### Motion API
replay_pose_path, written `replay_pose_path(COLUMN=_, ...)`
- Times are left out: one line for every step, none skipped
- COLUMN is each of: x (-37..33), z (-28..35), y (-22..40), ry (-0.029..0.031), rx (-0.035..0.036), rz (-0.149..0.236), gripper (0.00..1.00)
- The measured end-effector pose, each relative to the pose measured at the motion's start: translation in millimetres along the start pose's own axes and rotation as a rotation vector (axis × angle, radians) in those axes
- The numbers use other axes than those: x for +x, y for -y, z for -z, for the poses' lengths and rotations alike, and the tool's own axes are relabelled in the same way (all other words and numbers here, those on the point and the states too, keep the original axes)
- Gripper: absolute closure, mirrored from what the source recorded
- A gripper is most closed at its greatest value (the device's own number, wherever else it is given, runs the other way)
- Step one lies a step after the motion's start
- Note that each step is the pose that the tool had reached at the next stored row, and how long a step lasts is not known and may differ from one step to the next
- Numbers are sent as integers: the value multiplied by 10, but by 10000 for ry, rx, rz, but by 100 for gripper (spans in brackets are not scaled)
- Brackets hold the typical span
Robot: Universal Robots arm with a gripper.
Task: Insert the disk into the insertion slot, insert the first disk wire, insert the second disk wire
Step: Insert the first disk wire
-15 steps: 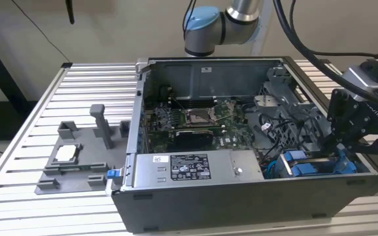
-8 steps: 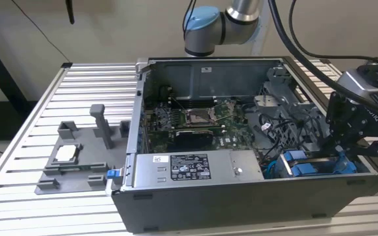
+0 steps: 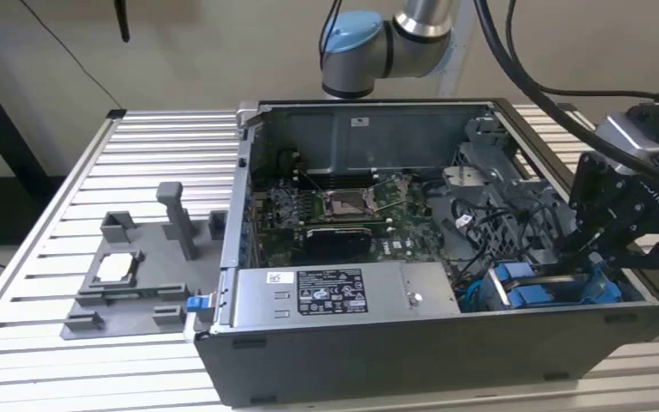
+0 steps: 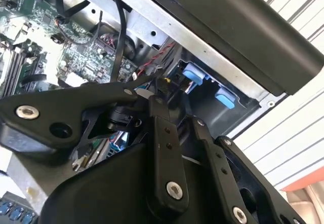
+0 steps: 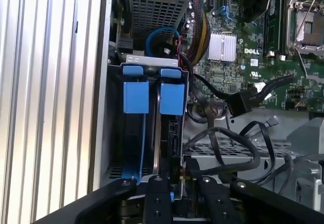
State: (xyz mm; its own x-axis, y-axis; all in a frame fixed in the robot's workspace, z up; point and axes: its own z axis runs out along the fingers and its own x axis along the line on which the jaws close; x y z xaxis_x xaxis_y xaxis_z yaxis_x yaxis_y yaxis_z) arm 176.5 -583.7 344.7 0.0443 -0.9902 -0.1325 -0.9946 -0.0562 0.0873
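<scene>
The disk (image 5: 171, 133) stands on edge in the insertion slot (image 5: 152, 60), the metal drive cage in a corner of the open case, with its blue carrier (image 5: 172, 98) beside a second blue carrier (image 5: 135, 97). In the exterior view the blue carriers (image 3: 524, 290) sit at the case's front right. My gripper (image 3: 582, 262) reaches down into that corner. In the second wrist view its fingers close on a small black wire connector (image 4: 167, 83) with red and black leads, held right at the disk's end. My gripper (image 5: 177, 179) is part open around it. Another black wire (image 5: 243, 101) with a flat plug lies loose over the motherboard.
The grey power-supply box (image 3: 329, 296) fills the case's front beside the cage. The motherboard (image 3: 341, 210) lies in the middle, with black cables (image 3: 501, 215) tangled on the exterior view's right. A grey fixture tray (image 3: 135, 287) stands on the slatted table (image 3: 158, 146) at the exterior view's left.
</scene>
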Motion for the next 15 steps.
replay_pose_path(x=-5, z=29, y=-8, ry=-3, rx=8, rz=1, gripper=73)
replay_pose_path(x=-9, z=54, y=-15, ry=-2, rx=19, rz=4, gripper=73)
replay_pose_path(x=-13, z=83, y=-25, ry=-3, rx=36, rz=6, gripper=73)
replay_pose_path(x=-18, z=111, y=-34, ry=-4, rx=55, rz=8, gripper=73)
replay_pose_path(x=-22, z=138, y=-43, ry=-6, rx=73, rz=11, gripper=73)
replay_pose_path(x=-28, z=167, y=-52, ry=-7, rx=91, rz=13, gripper=73)
replay_pose_path(x=-35, z=193, y=-61, ry=-8, rx=111, rz=16, gripper=73)
replay_pose_path(x=-42, z=215, y=-71, ry=-7, rx=133, rz=18, gripper=73)
replay_pose_path(x=-50, z=235, y=-80, ry=-10, rx=153, rz=21, gripper=73)
replay_pose_path(x=-62, z=249, y=-90, ry=-8, rx=173, rz=23, gripper=73)
replay_pose_path(x=-80, z=257, y=-99, ry=-10, rx=194, rz=26, gripper=73)
replay_pose_path(x=-98, z=265, y=-109, ry=-17, rx=211, rz=28, gripper=73)
replay_pose_path(x=-118, z=267, y=-120, ry=-18, rx=228, rz=30, gripper=73)
replay_pose_path(x=-139, z=267, y=-131, ry=-21, rx=242, rz=33, gripper=73)
replay_pose_path(x=-159, z=268, y=-142, ry=-25, rx=255, rz=34, gripper=73)
